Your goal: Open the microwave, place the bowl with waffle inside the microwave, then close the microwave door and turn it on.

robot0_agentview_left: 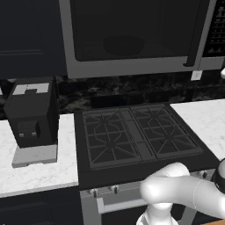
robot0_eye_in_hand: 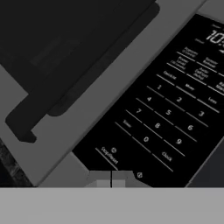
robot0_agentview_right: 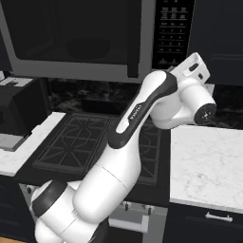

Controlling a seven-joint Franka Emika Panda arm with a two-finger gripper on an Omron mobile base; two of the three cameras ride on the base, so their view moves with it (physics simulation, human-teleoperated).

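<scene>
Microwave, mounted above the stove, door shut, a faint bowl shape visible through the glass; rigid and fixed, likely needing only a light, square fingertip press on the keypad, the slim handle being the hold for the door. Left base view: coffee machine at 9 o'clock on the counter, keypad strip barely at 2 o'clock. Right base view: keypad full at 12 o'clock, arm raised toward it, hand close under the strip, something the left view misses. Hand view: gripper at 6 o'clock, fingers pressed together holding nothing, just below the stop/reset button; number keys readable, handle at 9 o'clock.
</scene>
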